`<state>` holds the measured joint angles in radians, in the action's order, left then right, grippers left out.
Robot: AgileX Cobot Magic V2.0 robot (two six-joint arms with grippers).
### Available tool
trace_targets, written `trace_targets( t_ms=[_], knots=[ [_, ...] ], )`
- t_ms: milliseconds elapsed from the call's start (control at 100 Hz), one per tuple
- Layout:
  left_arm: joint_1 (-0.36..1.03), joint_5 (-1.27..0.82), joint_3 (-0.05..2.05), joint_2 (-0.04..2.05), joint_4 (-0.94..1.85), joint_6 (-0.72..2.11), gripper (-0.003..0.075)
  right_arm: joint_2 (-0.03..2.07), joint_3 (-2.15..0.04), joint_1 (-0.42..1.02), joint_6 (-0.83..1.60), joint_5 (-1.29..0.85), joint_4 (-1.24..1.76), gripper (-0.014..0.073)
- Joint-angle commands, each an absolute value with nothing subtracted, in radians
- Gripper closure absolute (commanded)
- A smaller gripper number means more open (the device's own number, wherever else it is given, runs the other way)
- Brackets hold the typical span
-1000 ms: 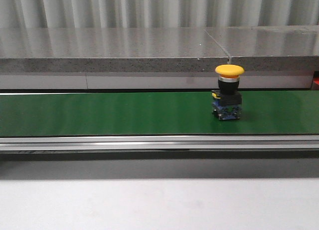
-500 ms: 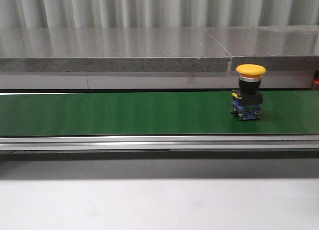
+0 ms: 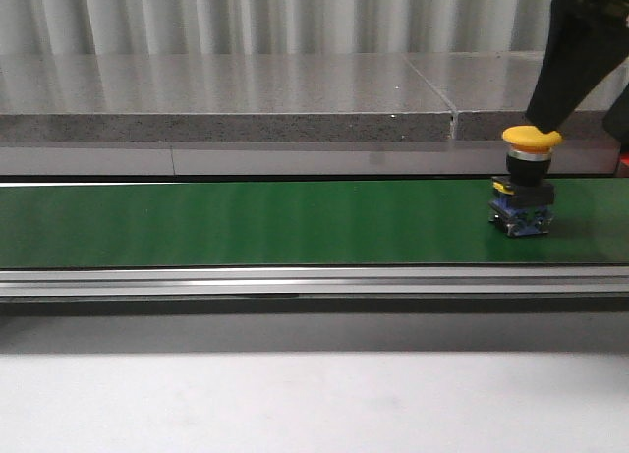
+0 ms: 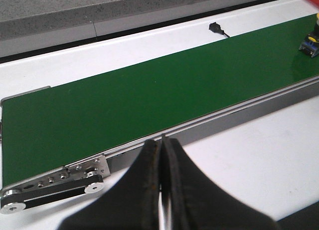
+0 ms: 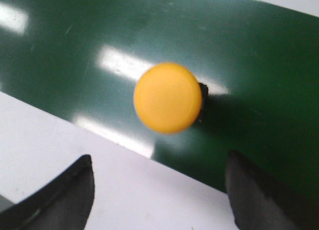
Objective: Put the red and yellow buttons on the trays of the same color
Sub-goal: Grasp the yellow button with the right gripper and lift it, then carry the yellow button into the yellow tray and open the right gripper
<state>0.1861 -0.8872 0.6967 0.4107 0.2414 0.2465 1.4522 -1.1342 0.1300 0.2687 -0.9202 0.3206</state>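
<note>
Looking forward, you see the yellow button [image 3: 531, 181] upright at the right end of the green conveyor belt [image 3: 246, 222], the right arm [image 3: 580, 55] just above it. From the left wrist, your left gripper [image 4: 162, 155] is pressed together near the belt's other end. From the right wrist, your right gripper [image 5: 159, 190] is spread wide, the button's cap [image 5: 168, 97] between and beyond its fingers [image 5: 259, 195].

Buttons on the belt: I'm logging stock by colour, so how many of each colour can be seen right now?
Yellow button: 1
Red: 0 in view
Total: 1, standing on the green belt
</note>
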Motion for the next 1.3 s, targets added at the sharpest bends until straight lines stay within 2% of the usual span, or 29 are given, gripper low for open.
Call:
trace_targets(
  t_ms=[0,140,210,380,430,600,830,1290],
  knots=[
    [0.193,-0.822,0.722,0.419,0.267,0.239,0.0741,1.463,-1.184,0.131,0.299,-0.852,0.334,0.0044],
    [0.193,-0.822,0.722,0.419,0.267,0.239,0.0741,1.515,-1.187,0.131,0.320,-0.798,0.316,0.0047],
    [0.193,-0.822,0.722,0.419,0.267,0.239,0.0741,1.532,-1.187,0.131,0.320,-0.794,0.301,0.0083],
    [0.193,-0.822,0.722,0.419,0.267,0.239,0.0741,1.546,-1.187,0.129,0.320,-0.783,0.290,0.0322],
    [0.193,-0.822,0.722,0.419,0.267,0.239,0.0741,1.545,-1.187,0.129,0.319,-0.777,0.290,0.0356],
    [0.193,-0.822,0.722,0.419,0.267,0.239,0.0741,1.530,-1.187,0.129,0.311,-0.778,0.290,0.0358],
    [0.193,-0.822,0.722,0.419,0.267,0.239,0.0741,1.444,-1.168,0.071,0.180,-0.781,0.290,0.0358],
    [0.193,-0.822,0.722,0.419,0.267,0.239,0.0741,1.253,-1.010,-0.219,0.119,-0.803,0.288,0.0358]
  ],
)
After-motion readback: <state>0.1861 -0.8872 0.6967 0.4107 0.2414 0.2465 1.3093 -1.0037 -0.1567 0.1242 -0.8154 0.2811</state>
